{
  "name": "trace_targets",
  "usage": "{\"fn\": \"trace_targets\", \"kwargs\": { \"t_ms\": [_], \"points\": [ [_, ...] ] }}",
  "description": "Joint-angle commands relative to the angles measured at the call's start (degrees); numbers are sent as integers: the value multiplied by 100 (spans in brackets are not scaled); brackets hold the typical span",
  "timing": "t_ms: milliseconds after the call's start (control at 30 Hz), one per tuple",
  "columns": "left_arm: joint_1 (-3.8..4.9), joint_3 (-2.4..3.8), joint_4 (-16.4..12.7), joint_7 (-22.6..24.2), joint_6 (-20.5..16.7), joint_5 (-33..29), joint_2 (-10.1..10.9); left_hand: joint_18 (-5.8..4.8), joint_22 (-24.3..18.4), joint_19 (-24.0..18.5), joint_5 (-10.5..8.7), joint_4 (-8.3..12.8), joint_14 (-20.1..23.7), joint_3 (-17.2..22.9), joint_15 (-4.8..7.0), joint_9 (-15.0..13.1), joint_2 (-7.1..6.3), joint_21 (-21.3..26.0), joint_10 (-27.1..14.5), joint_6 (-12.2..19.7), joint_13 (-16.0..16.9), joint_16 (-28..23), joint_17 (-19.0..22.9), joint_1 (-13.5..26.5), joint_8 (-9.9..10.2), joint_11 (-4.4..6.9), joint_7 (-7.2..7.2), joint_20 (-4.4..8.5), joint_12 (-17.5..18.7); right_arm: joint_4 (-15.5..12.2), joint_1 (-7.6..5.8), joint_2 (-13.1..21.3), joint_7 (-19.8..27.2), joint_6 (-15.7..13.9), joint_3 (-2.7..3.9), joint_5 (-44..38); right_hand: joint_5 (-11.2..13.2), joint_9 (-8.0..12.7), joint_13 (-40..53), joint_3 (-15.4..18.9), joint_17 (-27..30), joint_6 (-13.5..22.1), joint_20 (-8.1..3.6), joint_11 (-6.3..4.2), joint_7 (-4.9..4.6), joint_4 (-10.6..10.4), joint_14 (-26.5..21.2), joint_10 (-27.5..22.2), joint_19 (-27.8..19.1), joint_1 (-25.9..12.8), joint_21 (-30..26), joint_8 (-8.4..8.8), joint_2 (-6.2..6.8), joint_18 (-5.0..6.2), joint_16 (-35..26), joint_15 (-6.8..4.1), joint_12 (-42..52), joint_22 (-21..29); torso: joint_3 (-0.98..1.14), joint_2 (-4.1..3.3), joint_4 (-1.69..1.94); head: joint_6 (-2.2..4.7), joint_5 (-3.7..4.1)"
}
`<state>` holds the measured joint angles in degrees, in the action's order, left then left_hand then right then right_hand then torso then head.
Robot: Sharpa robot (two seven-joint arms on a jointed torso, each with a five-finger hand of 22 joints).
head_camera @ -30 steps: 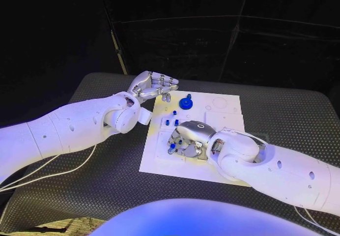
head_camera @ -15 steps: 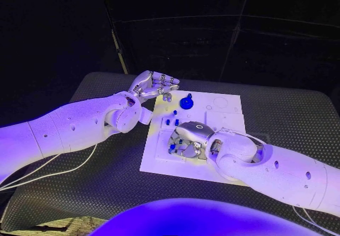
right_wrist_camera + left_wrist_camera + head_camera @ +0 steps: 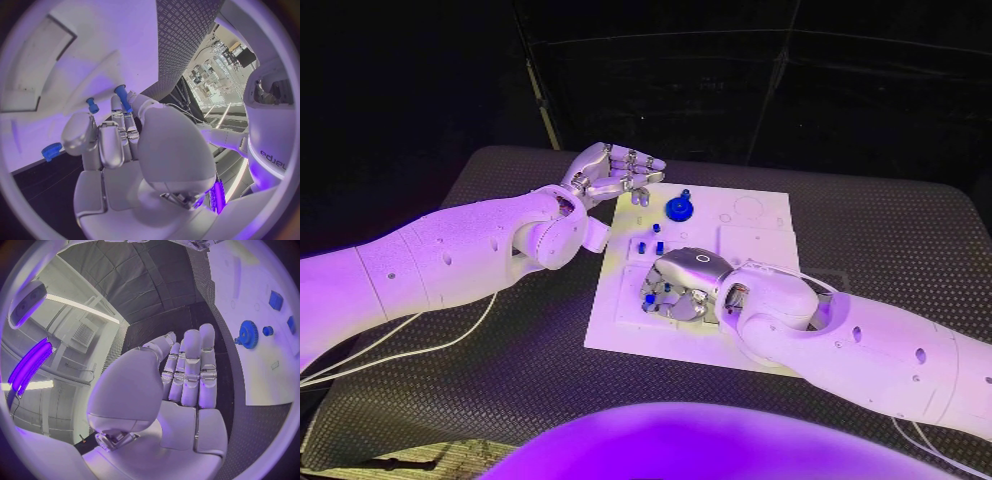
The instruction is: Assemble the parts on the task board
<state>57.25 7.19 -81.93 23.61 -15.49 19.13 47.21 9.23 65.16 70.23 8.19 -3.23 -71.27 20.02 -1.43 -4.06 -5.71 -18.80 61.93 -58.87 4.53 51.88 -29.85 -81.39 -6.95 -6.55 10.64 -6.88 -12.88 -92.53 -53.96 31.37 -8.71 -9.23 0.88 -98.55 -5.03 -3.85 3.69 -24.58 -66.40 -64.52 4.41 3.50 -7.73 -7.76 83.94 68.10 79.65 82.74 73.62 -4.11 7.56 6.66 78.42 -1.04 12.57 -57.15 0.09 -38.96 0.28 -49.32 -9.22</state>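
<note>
- Your left hand point(image 3: 609, 175), upper left of the board point(image 3: 625, 325), holds nothing, fingers loosely curled.
- Your right hand point(image 3: 682, 288), frame centre, pinches a blue peg point(image 3: 122, 97).

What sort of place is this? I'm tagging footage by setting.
Probably a robotics lab test cell: a white task board with small blue parts, such as a blue gear, lies on a black textured table, with dark curtains behind.

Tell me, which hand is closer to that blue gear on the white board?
The left hand. It hovers off the board's far left corner, beside the gear. The right hand is lower down over the board's middle, farther from it.
</note>
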Motion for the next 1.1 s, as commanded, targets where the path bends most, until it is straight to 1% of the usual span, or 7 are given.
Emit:
{"fn": "trace_targets", "kwargs": {
  "t_ms": [33,167,300,400,667,900,1100],
  "points": [
    [9,6,-21,15,62,-19,7,108,-6,-31,1,0,36,20,6,1,7,34,-28,51,-5,-25,9,35,0,8,8,-6,-20,2,-2,-5,-91,143,-40,-166,-22,-4,7,-2,7,-7,10,19,-18,24,216,17,28,-55,25,-17,30,-93,13,-15,-35,8,2,-2,-1,-6,-7],
    [9,6,-23,10,65,-19,11,108,-6,-31,1,0,36,20,6,1,7,34,-28,51,-5,-25,9,35,0,8,8,-6,-20,0,-2,-8,-76,132,-75,-192,-21,7,-2,17,41,62,25,49,-47,42,203,-60,3,-112,10,27,84,-89,-5,9,-110,38,1,0,-2,-6,-8],
    [9,6,-25,6,71,-19,12,108,-6,-31,1,0,36,20,6,1,7,34,-28,51,-5,-25,9,35,0,8,8,-6,-20,-15,-2,-5,-5,43,-92,-218,-122,18,-15,137,187,244,93,154,-87,93,155,-503,-88,-228,-74,55,269,-69,-88,100,-336,184,1,0,-2,-6,-8],
    [9,6,-25,-6,80,-19,13,108,-6,-31,1,0,36,20,6,1,7,34,-28,51,-5,-25,9,35,0,8,8,-6,-20,-23,-2,3,40,-62,-97,-234,-136,23,-1,271,329,507,142,200,-98,153,97,-826,-209,-273,-212,60,325,-23,-172,138,-404,428,3,0,-7,1,-9],
    [9,6,-22,-27,105,-19,15,111,-14,-32,3,11,40,25,8,-2,16,39,-33,55,-4,-28,11,24,-12,9,7,-7,-32,-67,0,67,172,-498,-102,-246,-147,19,35,594,439,973,180,223,-12,274,39,-1160,-317,-296,-338,62,263,17,-225,162,-219,638,3,2,-2,7,-1],
    [9,6,-24,-40,123,-19,21,111,-15,-32,3,13,41,26,8,-2,17,40,-35,56,-4,-29,12,23,-13,9,7,-7,-34,-202,23,207,410,-1020,-101,-135,-163,16,46,677,440,1063,181,220,6,302,44,-1198,-315,-290,-338,58,226,18,-218,159,-121,640,5,0,-6,19,0],
    [9,6,-15,-47,138,-19,23,111,-15,-32,3,13,41,26,8,-2,17,40,-35,56,-4,-29,12,23,-13,9,7,-7,-34,-490,35,498,595,-1429,-97,161,-187,16,52,763,475,1143,177,214,20,329,44,-1234,-343,-286,-387,61,215,34,-229,154,-27,735,8,12,-18,90,29]
  ]
}}
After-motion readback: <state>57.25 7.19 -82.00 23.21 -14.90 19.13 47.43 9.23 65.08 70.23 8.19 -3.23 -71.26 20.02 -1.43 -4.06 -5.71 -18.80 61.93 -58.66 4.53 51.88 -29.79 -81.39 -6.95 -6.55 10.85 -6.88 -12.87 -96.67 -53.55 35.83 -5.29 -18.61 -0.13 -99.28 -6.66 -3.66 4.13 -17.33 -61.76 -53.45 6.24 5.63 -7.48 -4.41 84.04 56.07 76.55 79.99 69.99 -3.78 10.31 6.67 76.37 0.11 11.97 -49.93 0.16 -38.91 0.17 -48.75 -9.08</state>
